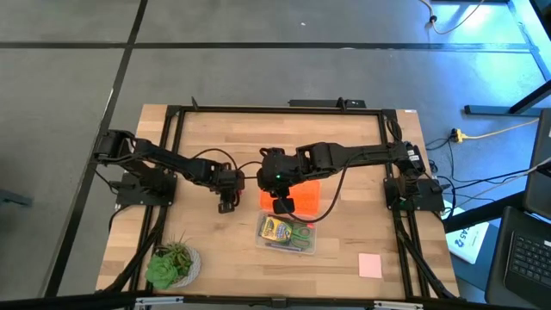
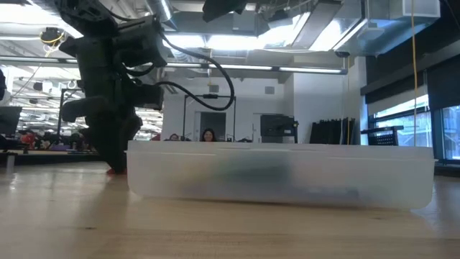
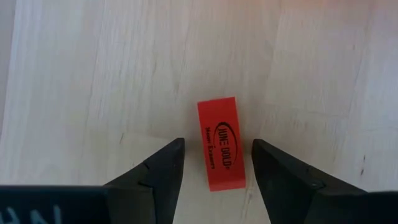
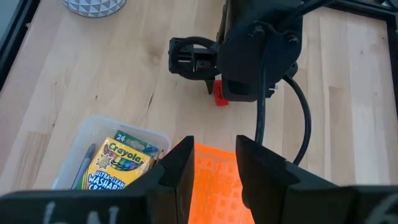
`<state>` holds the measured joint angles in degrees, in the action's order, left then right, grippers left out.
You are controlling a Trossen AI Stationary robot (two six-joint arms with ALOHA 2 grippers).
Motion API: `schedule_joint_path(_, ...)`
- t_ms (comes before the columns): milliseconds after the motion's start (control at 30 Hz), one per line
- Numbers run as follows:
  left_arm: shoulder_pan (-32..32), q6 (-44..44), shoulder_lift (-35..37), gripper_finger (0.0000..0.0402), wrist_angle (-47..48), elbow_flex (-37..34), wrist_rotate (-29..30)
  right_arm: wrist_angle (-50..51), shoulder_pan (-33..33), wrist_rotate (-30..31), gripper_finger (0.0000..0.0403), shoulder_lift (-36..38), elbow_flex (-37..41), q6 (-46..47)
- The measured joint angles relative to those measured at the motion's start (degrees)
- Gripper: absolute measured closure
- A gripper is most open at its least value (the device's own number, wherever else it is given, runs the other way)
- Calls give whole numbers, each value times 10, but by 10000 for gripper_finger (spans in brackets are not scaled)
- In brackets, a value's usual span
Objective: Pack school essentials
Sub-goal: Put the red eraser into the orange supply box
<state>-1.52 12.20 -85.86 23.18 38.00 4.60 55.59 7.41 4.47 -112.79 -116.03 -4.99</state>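
Left wrist view: the red eraser (image 3: 222, 151) is seen flat on the table (image 3: 93, 74), between the parted fingers of the left gripper (image 3: 217, 163), untouched. The orange lid (image 4: 214, 186) lies on the table just beside the clear case (image 1: 287, 234), in which the crayon box (image 4: 118, 163) lies. The pink pad (image 1: 370, 265) lies apart from the case.

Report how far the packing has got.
Done: crayon box lies in the clear case. In hand: left gripper straddles the red eraser, fingers open; right gripper is empty. Left: pink note pad on the table.
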Motion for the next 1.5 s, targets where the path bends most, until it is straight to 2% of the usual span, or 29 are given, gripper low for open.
schedule_joint_path(567,-5,9,-13,220,-4,1,8,-6,0,0,283,0,0,0)
schedule_joint_path(1100,-5,7,-15,289,-7,0,11,-6,0,0,283,0,0,0)
schedule_joint_path(1267,-6,11,-15,273,-6,0,17,-6,0,0,283,0,0,0)
schedule_joint_path(1500,-5,13,-18,218,-4,-1,33,-6,0,0,283,0,0,0)
